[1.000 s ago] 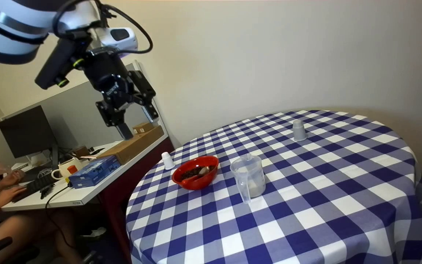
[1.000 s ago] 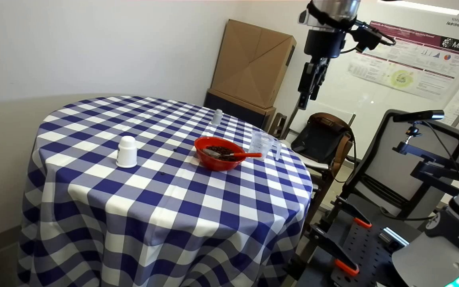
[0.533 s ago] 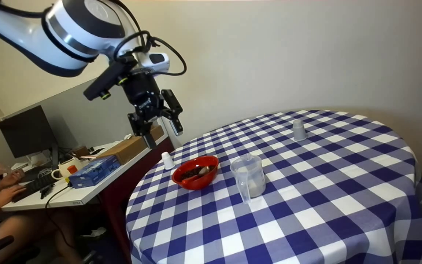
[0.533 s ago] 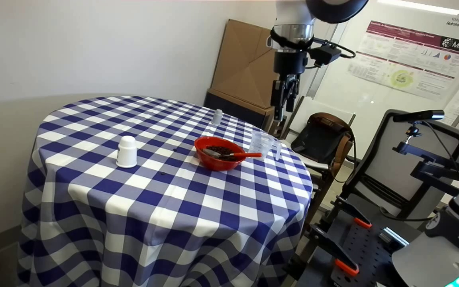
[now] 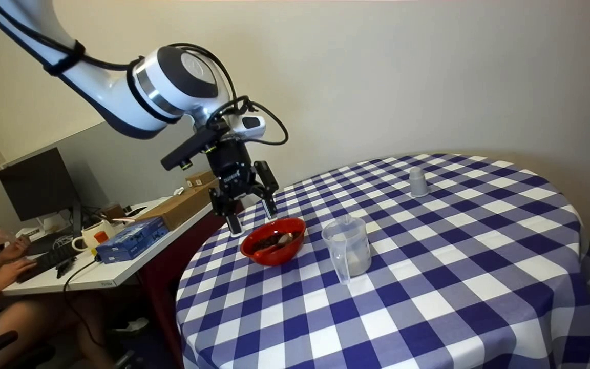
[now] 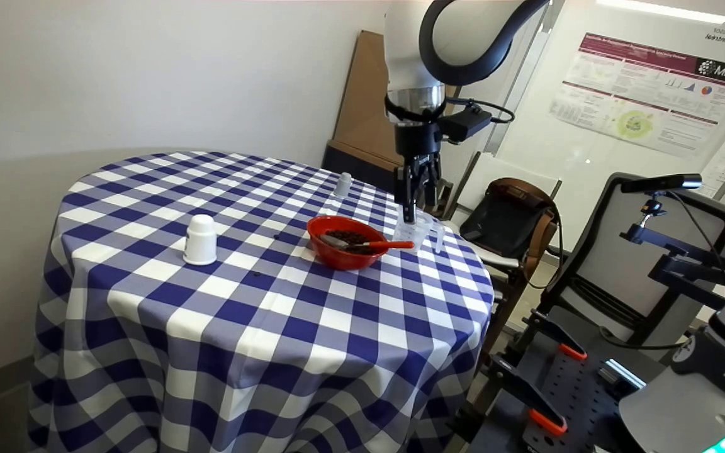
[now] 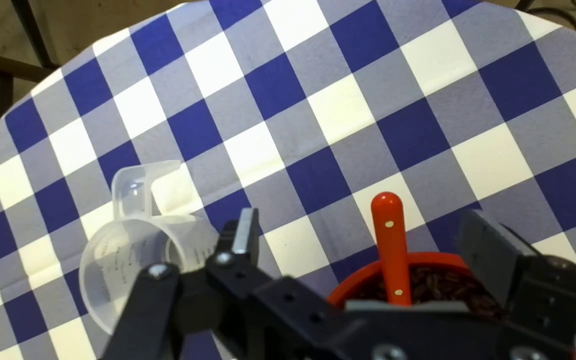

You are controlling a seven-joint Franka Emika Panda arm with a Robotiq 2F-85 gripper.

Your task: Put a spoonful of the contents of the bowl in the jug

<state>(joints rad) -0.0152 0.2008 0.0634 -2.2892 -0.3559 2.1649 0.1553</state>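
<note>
Alignment looks like the key to the step in hand, seemingly a grasp of the spoon with a straight red handle (image 7: 391, 250); the black two-fingered gripper (image 5: 252, 217) hangs in the air near the shallow round red bowl (image 6: 345, 260), its fingers spread wide and holding nothing; the bowl stands on the blue-and-white checked tablecloth (image 5: 428, 287), and the spoon lies in it, handle jutting past the rim; in the wrist view that handle shows in line with the gap between the fingers, slightly nearer the finger on the right, so a small shift right before lowering should centre it; best to straddle the part beyond the rim, keep the fingertips off the bowl, and squeeze gently, since a smooth rounded handle may roll and a knock could spill the dark brown bean-like pieces (image 7: 437, 286); the clear plastic measuring jug with printed marks (image 7: 118, 257) stands to the left there, near the bowl but apart, and wants leaving undisturbed until the spoon is loaded; compared with half a second ago, the gripper is lower and closer to the bowl in both exterior views, its spread looking much the same; bowl, spoon and jug lie where they did.
</note>
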